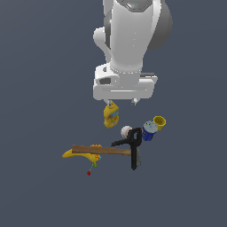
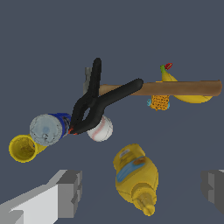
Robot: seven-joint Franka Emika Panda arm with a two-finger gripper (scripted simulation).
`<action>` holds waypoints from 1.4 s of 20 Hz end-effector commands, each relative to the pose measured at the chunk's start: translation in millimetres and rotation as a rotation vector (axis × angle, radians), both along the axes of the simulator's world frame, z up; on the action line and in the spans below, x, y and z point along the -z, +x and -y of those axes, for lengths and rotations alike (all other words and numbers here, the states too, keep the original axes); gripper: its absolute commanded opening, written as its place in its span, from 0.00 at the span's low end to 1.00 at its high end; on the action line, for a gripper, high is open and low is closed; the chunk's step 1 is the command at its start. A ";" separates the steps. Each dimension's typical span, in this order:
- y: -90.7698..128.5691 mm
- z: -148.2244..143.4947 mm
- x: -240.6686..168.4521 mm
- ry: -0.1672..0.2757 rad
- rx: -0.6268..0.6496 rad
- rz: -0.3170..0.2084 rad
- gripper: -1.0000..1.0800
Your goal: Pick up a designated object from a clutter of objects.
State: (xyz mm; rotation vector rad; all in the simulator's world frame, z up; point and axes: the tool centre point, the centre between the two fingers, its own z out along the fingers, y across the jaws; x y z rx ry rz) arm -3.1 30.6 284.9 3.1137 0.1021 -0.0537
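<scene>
My gripper [image 2: 142, 192] hangs above the pile with its 2 fingers [image 2: 68, 192] spread wide apart, holding nothing; the far finger is cut off at the wrist view's edge. Under it I count 1 yellow mustard bottle [image 1: 111, 115], lying between the fingers in the wrist view. Beyond that are 1 white ball [image 1: 126, 131], 1 black clamp [image 1: 131, 144], 1 blue can [image 1: 149, 130], 1 hammer [image 1: 104, 150] with a wooden handle, and 1 banana [image 1: 84, 154]. The clamp lies over the hammer's head, which is hard to make out, and the handle crosses the banana. There is 1 yellow cup [image 1: 159, 122], at the exterior view's right end of the clutter, touching the blue can. It is small, plain and round, slightly tapered, rimmed, and standing upright with the mouth open toward my wrist camera.
</scene>
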 end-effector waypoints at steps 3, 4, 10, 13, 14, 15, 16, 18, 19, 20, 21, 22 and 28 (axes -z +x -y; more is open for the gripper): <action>1.9 -37.6 32.3 -0.010 -0.039 0.006 0.96; 1.6 -47.9 41.0 -0.012 -0.049 0.008 0.96; -10.8 -120.2 100.2 -0.012 -0.125 0.021 0.96; -22.6 -153.5 126.8 -0.004 -0.161 0.025 0.96; -26.9 -163.2 134.5 -0.002 -0.172 0.026 0.96; -31.2 -172.3 141.7 0.002 -0.181 0.027 0.96; -35.4 -180.7 148.3 0.005 -0.191 0.028 0.96; -43.6 -195.5 159.9 0.011 -0.207 0.029 0.96; -47.4 -201.9 165.0 0.014 -0.214 0.030 0.96; -51.0 -207.7 169.5 0.017 -0.220 0.030 0.96; -54.3 -212.8 173.5 0.020 -0.226 0.030 0.96; -57.4 -217.3 177.0 0.022 -0.231 0.030 0.96; -67.5 -231.5 188.1 0.031 -0.247 0.030 0.96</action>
